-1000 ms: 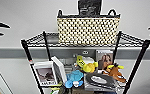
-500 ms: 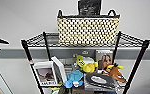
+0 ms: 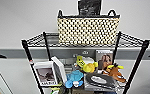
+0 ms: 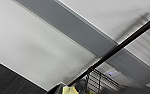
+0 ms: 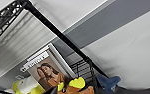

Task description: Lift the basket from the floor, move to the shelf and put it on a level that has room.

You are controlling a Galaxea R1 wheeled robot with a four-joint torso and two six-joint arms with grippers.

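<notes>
Basket (image 3: pixel 88 29) is sitting upright on the level (image 3: pixel 131 41), the topmost wire grid of the shelf (image 3: pixel 138 62), in the head view, filling the middle of that tier at about twelve o'clock, with a loop handle standing up at each end. A dark bag-like thing (image 3: pixel 89 7) is rising behind its rim. On the tier below, a boxed picture (image 3: pixel 46 74) is leaning at eight o'clock, a blue plush (image 3: pixel 74 78) lying beside it, a yellow plush (image 3: pixel 87 65) near the centre, a brown plush (image 3: pixel 115 72) at four o'clock and a flat grey pack (image 3: pixel 99 81) in front (its contents are too blurred to name).

Left wrist view: a black shelf post (image 4: pixel 121 45) is slanting across a pale wall (image 4: pixel 41 50) with a grey band. This pincer is wide apart.

Right wrist view: another post (image 5: pixel 58 32) is crossing the wall, with a printed box showing a person (image 5: pixel 47 72) leaning behind it and a dark blue plush (image 5: pixel 108 81) nearby. This pincer is wide apart too.
</notes>
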